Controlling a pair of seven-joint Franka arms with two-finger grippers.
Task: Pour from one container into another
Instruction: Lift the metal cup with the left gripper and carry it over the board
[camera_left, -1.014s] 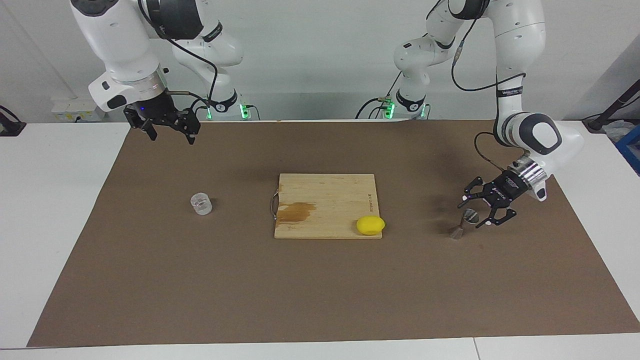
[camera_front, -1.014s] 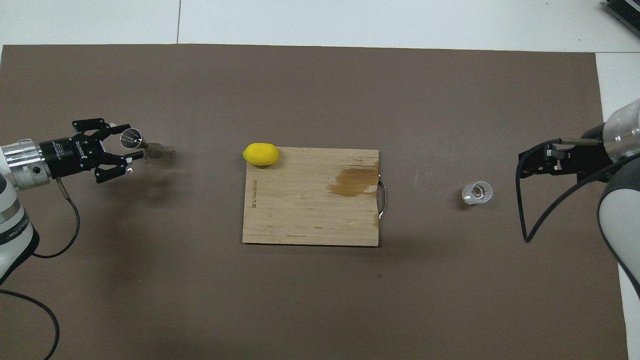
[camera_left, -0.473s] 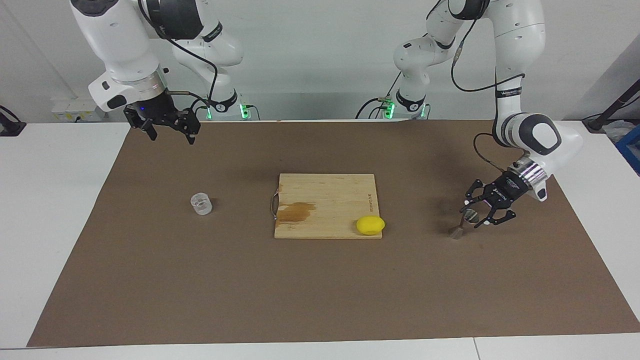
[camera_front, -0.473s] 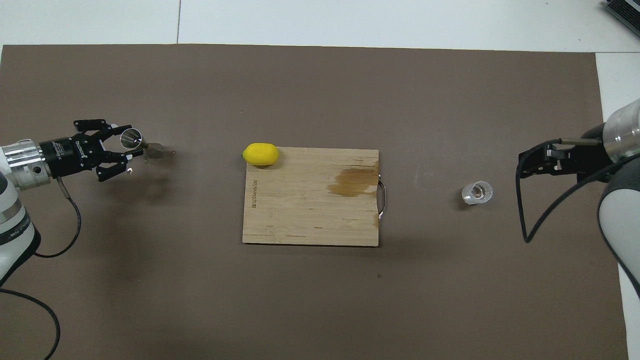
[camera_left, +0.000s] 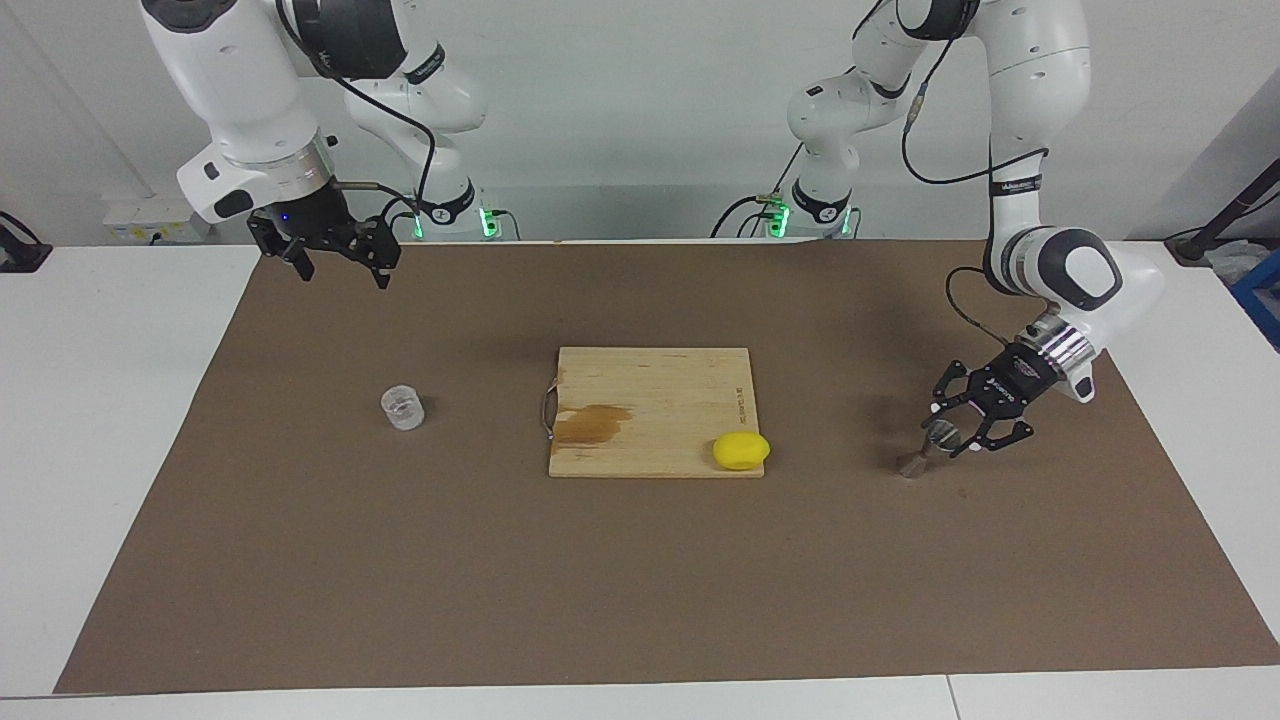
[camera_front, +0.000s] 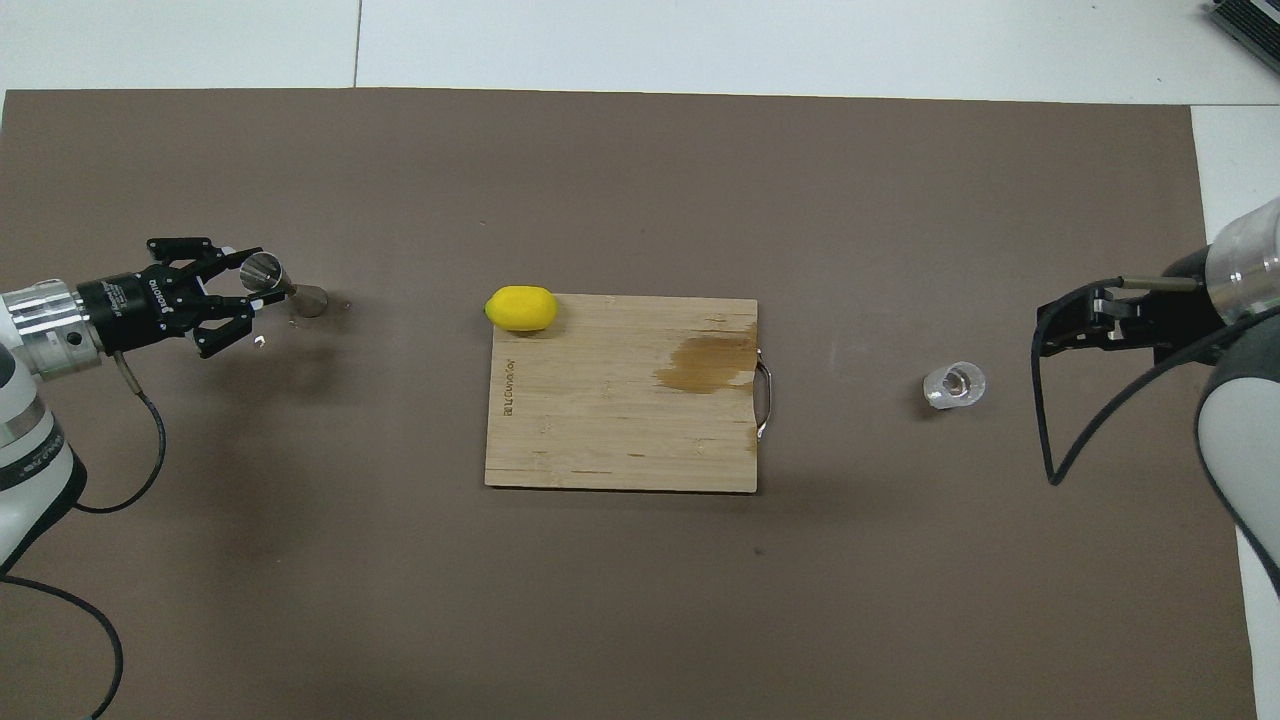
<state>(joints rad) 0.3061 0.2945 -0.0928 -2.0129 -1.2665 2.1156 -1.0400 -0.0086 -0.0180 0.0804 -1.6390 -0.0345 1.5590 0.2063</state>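
Jigger (camera_left: 925, 448) stands tilted, upper cone pinched in left gripper (camera_left: 950, 432) jaws. Cup (camera_left: 403, 407) sits well apart, under waiting right gripper (camera_left: 338, 262), jaws spread.

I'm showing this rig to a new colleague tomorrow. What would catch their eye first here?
Probably the yellow lemon on a corner of the wooden cutting board at mid-table. Next, the left gripper, shut on the metal jigger at its end of the table, while the right gripper waits open, up near its base.
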